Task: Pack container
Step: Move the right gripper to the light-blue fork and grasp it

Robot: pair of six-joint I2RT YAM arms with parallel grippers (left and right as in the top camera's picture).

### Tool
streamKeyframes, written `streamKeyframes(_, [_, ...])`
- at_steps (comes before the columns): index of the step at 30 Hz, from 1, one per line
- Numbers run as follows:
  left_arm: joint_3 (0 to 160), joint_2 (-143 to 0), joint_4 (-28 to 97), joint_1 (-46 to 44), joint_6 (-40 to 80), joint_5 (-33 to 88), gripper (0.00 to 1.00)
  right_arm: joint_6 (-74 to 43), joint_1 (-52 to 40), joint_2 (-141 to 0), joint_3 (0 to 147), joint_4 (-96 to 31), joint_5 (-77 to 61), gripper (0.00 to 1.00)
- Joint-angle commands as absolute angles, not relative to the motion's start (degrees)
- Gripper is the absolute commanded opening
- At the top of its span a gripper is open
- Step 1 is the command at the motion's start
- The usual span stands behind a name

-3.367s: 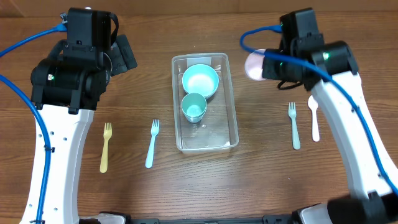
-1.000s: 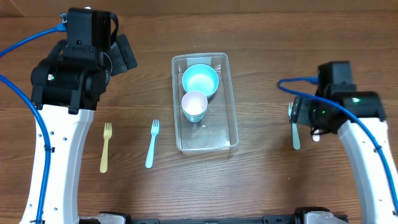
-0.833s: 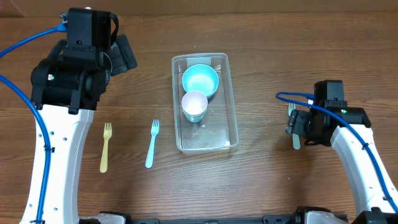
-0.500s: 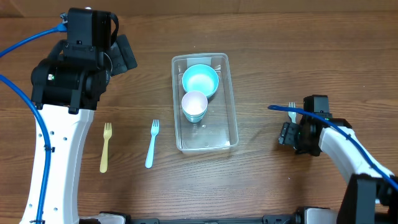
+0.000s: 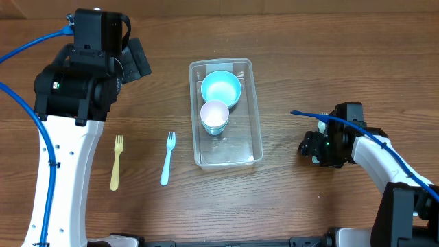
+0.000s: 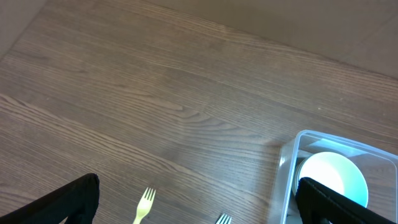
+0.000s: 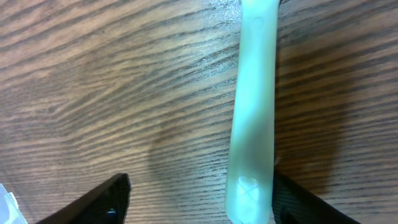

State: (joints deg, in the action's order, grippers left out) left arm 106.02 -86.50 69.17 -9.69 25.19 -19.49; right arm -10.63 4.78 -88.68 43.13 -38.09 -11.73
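Note:
The clear container (image 5: 226, 154) lies at the table's middle, holding a teal bowl (image 5: 221, 88) and a pale pink cup (image 5: 215, 114) nested in a teal cup. My right gripper (image 5: 310, 146) is low on the table to its right. In the right wrist view it (image 7: 199, 208) stands open astride a pale green utensil handle (image 7: 252, 112), which lies close to the right finger (image 7: 308, 205). My left gripper (image 5: 137, 60) hangs open at the back left, nothing between its fingers (image 6: 68, 202).
A yellow fork (image 5: 117, 161) and a blue fork (image 5: 167, 158) lie left of the container; both show in the left wrist view, the yellow fork (image 6: 143, 208) and blue fork tips (image 6: 222, 219). The container's corner (image 7: 6, 205) shows in the right wrist view.
The pink cup left the right gripper and now sits in the teal cup. The right arm then swung forward and down over the green utensil. The left arm stayed still.

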Motion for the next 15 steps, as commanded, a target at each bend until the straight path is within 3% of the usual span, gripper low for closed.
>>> streamKeyframes(1, [106.26, -86.56, 68.99, -9.39, 25.93, -19.44, 1.00, -12.23, 4.47, -91.33, 41.60, -35.53, -2.70, 0.78])
streamKeyframes(8, [106.26, -86.56, 68.99, -9.39, 25.96, -19.44, 1.00, -14.22, 4.47, -91.44, 40.45, -24.40, 1.41, 0.76])
streamKeyframes(15, [106.26, -86.56, 68.99, -9.39, 25.93, -19.44, 1.00, -14.96, 4.47, -91.48, 37.06, -21.28, 1.56, 0.54])
